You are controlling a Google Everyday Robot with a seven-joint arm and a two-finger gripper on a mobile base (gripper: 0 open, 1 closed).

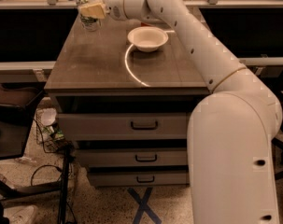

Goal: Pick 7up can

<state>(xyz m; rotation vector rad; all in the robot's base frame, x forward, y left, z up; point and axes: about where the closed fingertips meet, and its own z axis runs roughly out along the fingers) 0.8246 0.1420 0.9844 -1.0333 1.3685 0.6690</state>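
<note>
The gripper (92, 9) hangs over the far left corner of the surface (94, 64), jaws clamped on the 7up can (90, 23). The can's label cannot be read. A white bowl (147, 38) sits nearby.

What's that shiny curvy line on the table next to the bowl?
Camera view: likely reflected light, a bright arc on the tabletop curving from the white bowl toward the front edge; the gripper is at the 7up can in the far-left corner.

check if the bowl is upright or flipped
Upright: the bowl shows its open hollow facing up. The end effector is over the table's far corner, apart from it.
</note>
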